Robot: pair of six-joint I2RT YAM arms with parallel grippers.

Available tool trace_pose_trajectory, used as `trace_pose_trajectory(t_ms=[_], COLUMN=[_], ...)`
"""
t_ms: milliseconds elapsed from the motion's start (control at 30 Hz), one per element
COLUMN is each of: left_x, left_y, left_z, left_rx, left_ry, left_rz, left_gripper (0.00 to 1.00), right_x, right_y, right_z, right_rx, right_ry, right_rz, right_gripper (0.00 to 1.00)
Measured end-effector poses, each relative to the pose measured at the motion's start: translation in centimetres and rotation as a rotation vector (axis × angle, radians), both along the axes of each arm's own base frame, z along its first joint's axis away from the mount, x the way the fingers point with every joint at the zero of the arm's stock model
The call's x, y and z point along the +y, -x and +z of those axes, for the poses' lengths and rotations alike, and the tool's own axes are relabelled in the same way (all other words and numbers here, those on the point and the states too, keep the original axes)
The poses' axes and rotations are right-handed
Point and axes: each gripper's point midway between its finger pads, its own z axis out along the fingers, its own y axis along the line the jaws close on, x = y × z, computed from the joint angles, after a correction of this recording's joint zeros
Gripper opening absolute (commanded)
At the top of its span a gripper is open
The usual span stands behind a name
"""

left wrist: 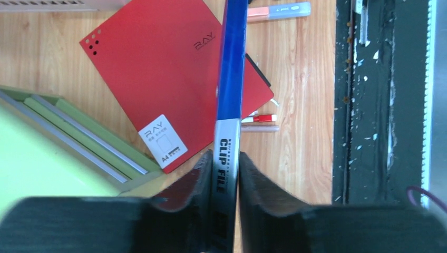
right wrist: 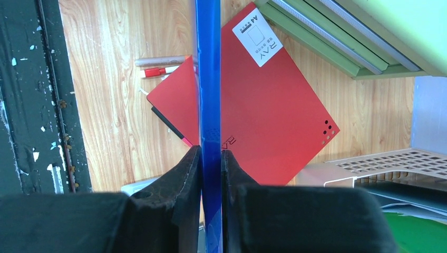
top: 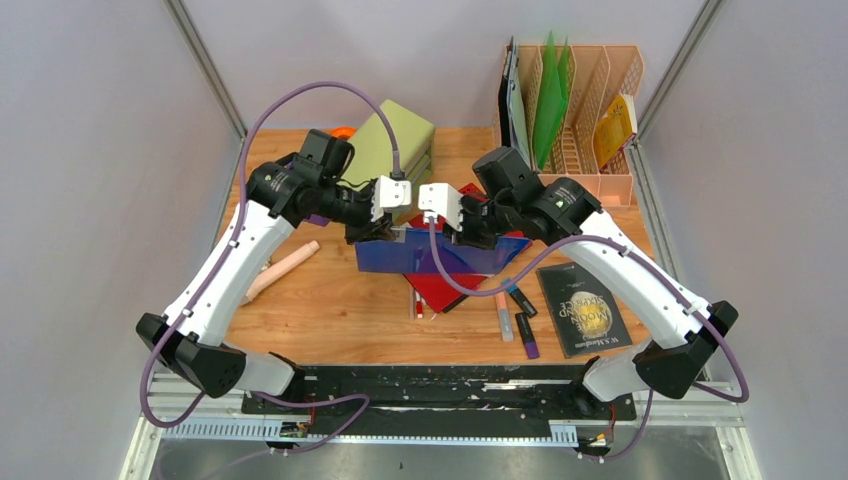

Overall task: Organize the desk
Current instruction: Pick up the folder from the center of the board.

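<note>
The desk (top: 330, 315) is an orange-brown wood-grain tabletop with a black metal rail (top: 440, 388) along its near edge. A blue clip file (top: 440, 255) is held upright above the middle of the desk by both grippers. My left gripper (top: 372, 232) is shut on its silver spine end (left wrist: 226, 158). My right gripper (top: 462, 235) is shut on its other end (right wrist: 209, 105). A red A4 folder (top: 440, 288) lies flat on the desk under it, also seen in the left wrist view (left wrist: 168, 74) and the right wrist view (right wrist: 263, 110).
An olive-green drawer chest (top: 395, 145) stands at the back centre. A peach file rack (top: 585, 110) with folders stands at the back right. A black book (top: 585, 308), several markers (top: 515, 315) and a pink pen (top: 285, 265) lie on the wood.
</note>
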Motion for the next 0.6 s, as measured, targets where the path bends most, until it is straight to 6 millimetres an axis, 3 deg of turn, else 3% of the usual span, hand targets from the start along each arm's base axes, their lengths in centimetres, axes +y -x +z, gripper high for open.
trace_pose_trajectory(t_ms=[67, 133, 167, 233, 367, 400, 467, 600], left_x=[0.0, 0.0, 0.0, 0.0, 0.1, 0.3, 0.6, 1.1], left_y=[-0.1, 0.0, -0.1, -0.4, -0.9, -1.2, -2.0, -3.8], left_z=[-0.2, -0.3, -0.3, -0.2, -0.1, 0.0, 0.4, 2.0], left_rx=[-0.002, -0.001, -0.002, -0.010, -0.005, -0.009, -0.032, -0.104], left_ry=[-0.001, -0.005, -0.004, -0.002, -0.003, -0.008, -0.010, 0.012], left_rz=[-0.002, -0.003, -0.003, 0.008, 0.074, 0.103, 0.157, 0.272], left_gripper=[0.05, 0.00, 0.00, 0.00, 0.00, 0.00, 0.00, 0.00], right_x=[0.0, -0.1, -0.1, -0.2, 0.1, 0.1, -0.2, -2.1], right_y=[0.0, 0.0, 0.0, -0.1, -1.9, -2.5, -4.0, -7.2], right_z=[-0.1, -0.1, -0.1, -0.1, 1.2, 1.7, 3.5, 9.2], right_rx=[0.005, 0.010, 0.014, 0.020, -0.017, -0.029, -0.056, -0.113], right_ry=[0.001, 0.000, 0.000, -0.004, -0.061, -0.082, -0.137, -0.304], right_rz=[-0.005, -0.015, -0.023, -0.047, -0.138, -0.166, -0.233, -0.393], right_gripper=[0.00, 0.03, 0.12, 0.39, 0.78, 0.83, 0.87, 0.89])
